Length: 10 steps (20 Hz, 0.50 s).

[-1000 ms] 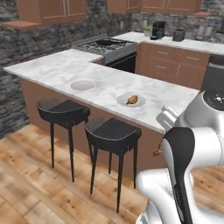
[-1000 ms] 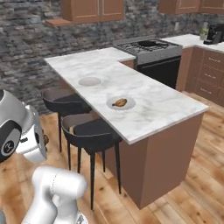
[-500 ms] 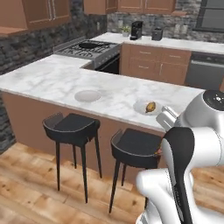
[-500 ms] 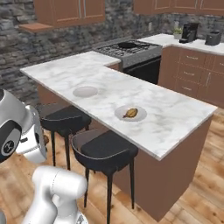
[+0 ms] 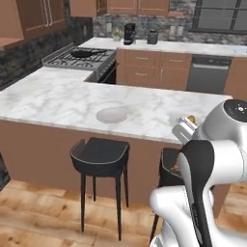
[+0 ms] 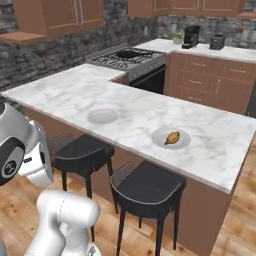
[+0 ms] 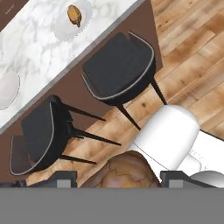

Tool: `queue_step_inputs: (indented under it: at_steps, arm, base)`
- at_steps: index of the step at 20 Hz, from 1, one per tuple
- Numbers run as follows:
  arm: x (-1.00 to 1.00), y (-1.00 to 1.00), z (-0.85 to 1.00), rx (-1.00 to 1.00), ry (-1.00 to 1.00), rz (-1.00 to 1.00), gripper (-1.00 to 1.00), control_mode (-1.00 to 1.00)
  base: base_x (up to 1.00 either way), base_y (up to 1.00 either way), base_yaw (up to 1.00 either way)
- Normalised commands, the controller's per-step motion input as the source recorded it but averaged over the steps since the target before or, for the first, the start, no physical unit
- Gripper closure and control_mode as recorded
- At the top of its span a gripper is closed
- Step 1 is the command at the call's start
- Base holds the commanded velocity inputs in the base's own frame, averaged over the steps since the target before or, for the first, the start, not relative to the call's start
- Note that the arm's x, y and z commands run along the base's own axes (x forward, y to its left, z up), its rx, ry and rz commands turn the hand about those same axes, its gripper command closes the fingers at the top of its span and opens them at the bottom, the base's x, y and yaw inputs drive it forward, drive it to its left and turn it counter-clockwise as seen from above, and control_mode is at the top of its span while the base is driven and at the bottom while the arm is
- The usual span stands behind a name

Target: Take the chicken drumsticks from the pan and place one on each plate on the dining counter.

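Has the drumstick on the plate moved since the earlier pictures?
No. The drumstick lies on the same plate as before, beside the empty plate; only the camera moved with the base.

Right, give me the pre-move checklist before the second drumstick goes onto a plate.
1. Second drumstick between the gripper fingers: ok.
2. First drumstick lying on its plate: ok.
3. Other plate bare and ready: ok.
4. Dining counter around the bare plate free of clutter: ok.
5. Gripper over the bare plate: not ok; the hand view looks down at stools and floor.
6. Grip firm enough for the carry: cannot tell.
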Motion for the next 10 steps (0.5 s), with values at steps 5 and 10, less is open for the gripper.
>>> queue_step_inputs:
  at_steps: [5,10]
  arm:
    - [0.00,0.00,0.00,0.00,0.00,0.00,1.00,1.00]
    - [0.00,0.00,0.00,0.00,0.00,0.00,1.00,1.00]
  base:
    - [0.28,1.00,-0.36]
    - [0.42,0.64,-0.19]
